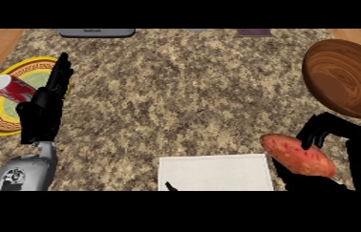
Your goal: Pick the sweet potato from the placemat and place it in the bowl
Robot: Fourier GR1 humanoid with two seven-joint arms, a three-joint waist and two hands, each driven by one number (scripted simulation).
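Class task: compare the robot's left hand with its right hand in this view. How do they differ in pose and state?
The left hand is open, fingers straight, holding nothing; the right hand curls round the reddish-orange sweet potato. The left shows beside the yellow-rimmed plate; the right is below the brown wooden bowl. Both are black.

Wooden bowl point(337, 76) and yellow plate point(28, 66) — both edge-cropped.

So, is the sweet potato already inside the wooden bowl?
No, the sweet potato is in the right hand, beside the white placemat and short of the bowl.
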